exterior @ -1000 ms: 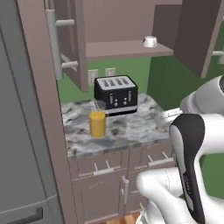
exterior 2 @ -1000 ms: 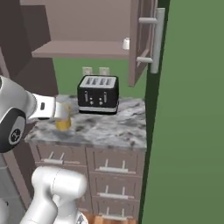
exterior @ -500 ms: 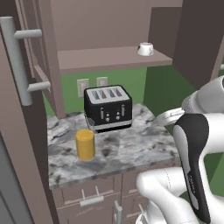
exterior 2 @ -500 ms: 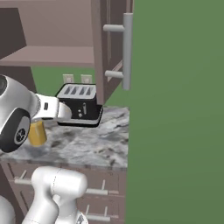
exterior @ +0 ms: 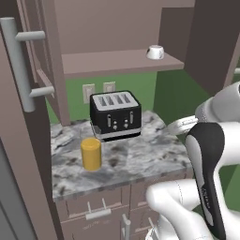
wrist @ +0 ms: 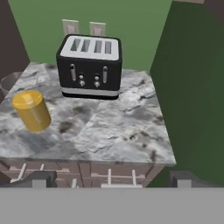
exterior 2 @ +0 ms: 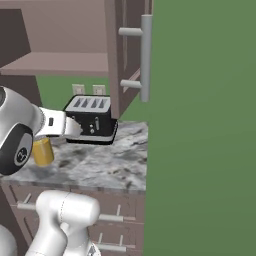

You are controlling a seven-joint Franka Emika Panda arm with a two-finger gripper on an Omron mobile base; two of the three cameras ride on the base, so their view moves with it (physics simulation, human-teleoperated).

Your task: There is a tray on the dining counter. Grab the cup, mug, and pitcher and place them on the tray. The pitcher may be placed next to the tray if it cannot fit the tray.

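The pitcher (exterior: pixel 91 153) stands upright on the small marbled counter (exterior: pixel 136 159), toward its left front, just in front and to the left of the black toaster (exterior: pixel 116 115) and apart from it; in the hand view it sits at the left, the toaster behind it to the right. Higher up, the white mug (exterior: pixel 155 52) rests on the open cabinet shelf (exterior: pixel 112 63), toward its right end. The gripper (wrist: pixel 111 179) hangs back from the counter's near edge, fingers spread wide and holding nothing, aimed more at the counter's middle than at the pitcher. This looks like the approach for the first pickup, with nothing yet carried. The next move likely calls for raising the hand to the shelf, toward the white mug.
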